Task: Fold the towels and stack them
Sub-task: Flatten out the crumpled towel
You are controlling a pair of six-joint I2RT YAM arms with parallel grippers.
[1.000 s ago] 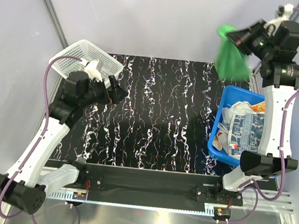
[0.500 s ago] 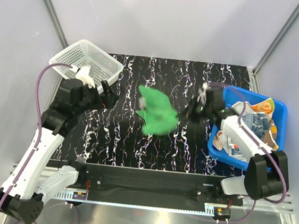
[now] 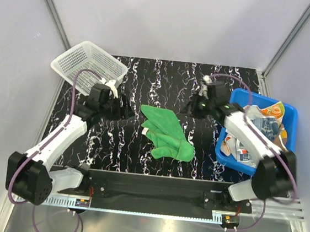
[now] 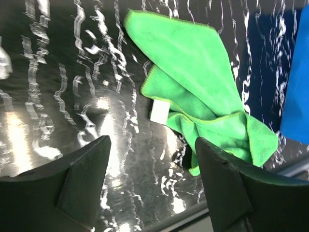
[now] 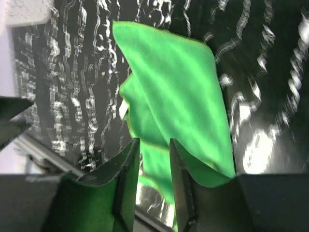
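You're sitting very early in the job: nothing is getting folded or stacked yet. The green towel [image 3: 166, 132] is lying loose and rumpled mid-table [image 3: 165, 75], w/ one side doubling over itself and its white tag [image 4: 158, 111] peeking out from under a fold, so it's still needing a full flatten before any fold. The L gripper [image 3: 127, 113] is hovering just beside the towel's left edge w/ jaws standing wide and carrying nothing; the left wrist view is showing both fingers [image 4: 82, 169] apart w/ the towel just beyond them. The R gripper [image 3: 191, 107] is hanging near the towel's far right corner, jaws parting only narrowly, and nothing is sitting btwn them; the right wrist view is showing cloth below the gap, not in it. The rest of the load, incl. the printed towels [image 3: 251, 131], is still bunching up inside the blue tub [image 3: 223, 140] at the right. The white mesh basket [image 3: 88, 64] is sitting at the far left corner. So you're facing approx the whole task: spreading and folding this one, then pulling, folding and stacking each of the others.
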